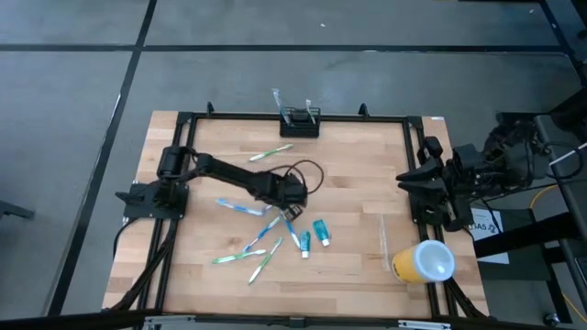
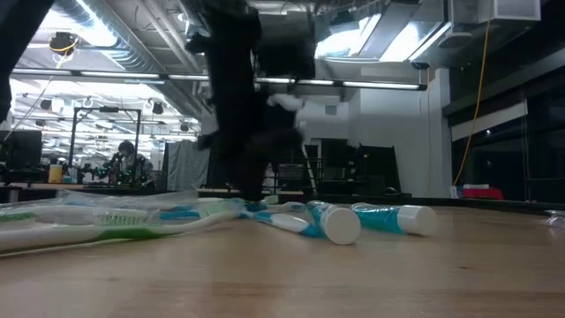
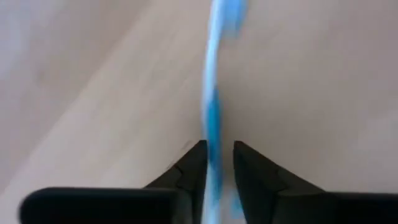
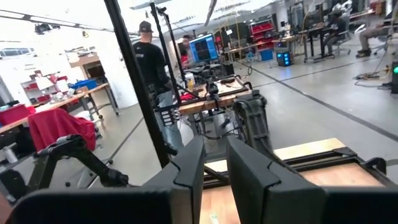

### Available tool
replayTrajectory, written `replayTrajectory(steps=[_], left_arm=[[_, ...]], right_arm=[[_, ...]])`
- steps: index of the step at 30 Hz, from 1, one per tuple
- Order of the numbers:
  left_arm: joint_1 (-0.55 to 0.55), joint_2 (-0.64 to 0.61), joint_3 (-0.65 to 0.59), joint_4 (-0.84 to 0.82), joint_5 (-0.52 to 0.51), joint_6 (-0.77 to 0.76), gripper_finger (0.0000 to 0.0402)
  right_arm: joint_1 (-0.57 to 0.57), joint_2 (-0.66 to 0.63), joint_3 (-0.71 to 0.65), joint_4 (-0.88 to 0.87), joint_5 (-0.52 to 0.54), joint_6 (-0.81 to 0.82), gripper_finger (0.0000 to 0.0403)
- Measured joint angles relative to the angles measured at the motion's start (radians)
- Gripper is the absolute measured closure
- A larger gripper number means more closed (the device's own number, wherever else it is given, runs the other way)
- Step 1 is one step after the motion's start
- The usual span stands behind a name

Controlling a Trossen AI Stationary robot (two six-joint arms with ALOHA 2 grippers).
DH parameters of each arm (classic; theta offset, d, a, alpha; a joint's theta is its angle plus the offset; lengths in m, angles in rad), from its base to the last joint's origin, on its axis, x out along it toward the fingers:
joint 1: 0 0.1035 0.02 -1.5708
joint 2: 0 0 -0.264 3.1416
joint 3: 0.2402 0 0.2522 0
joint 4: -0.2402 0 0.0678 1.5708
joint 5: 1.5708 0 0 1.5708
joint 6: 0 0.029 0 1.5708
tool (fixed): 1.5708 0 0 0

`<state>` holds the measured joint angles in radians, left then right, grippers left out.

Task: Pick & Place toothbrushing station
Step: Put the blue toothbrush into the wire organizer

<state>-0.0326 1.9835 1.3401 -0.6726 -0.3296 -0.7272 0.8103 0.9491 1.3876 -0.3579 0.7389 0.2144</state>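
The black wire-mesh holder (image 1: 299, 120) stands at the table's far edge, with toothbrushes sticking up out of it. Several blue and green toothbrushes (image 1: 246, 257) lie flat mid-table and show in the low view (image 2: 115, 221). My left gripper (image 1: 292, 205) is down among them, slightly open over a blue-and-white toothbrush (image 3: 213, 118). In the low view it reaches table level (image 2: 250, 190). My right gripper (image 4: 216, 168) is shut and empty at the table's right edge (image 1: 410, 179). My left gripper does not pinch the blue-and-white toothbrush's handle (image 3: 214, 155) between its two fingers (image 3: 194, 163). The fingers come from above, pointing down, and are over the brush. The brush runs below the fingertips. It rests on the table.
Two teal toothpaste tubes (image 1: 320, 232) lie just right of the brushes and show in the low view (image 2: 397, 218). A yellow cup with a white lid (image 1: 424, 261) lies at the near right. A black cable loop (image 1: 307, 172) lies beside my left gripper. A black frame (image 1: 410, 147) rims the table.
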Motion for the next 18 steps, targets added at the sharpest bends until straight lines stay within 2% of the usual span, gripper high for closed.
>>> replayTrajectory(steps=[4,9,13,18], left_arm=[[0.034,-0.006,0.003,0.097,-0.034,0.052,0.0274],[0.099,-0.001,0.005,0.143,0.031,0.09,0.0229],[0.139,0.01,0.004,0.163,0.052,0.178,0.0221],[0.166,0.026,0.005,0.2,0.143,0.229,0.0233]], right_arm=[[0.013,0.001,0.0,0.037,0.014,-0.037,0.0333],[0.015,0.001,0.0,0.077,0.014,-0.068,0.0333],[0.015,0.001,0.0,0.083,0.014,-0.085,0.0333],[0.015,0.001,0.0,0.102,0.014,-0.096,0.0333]])
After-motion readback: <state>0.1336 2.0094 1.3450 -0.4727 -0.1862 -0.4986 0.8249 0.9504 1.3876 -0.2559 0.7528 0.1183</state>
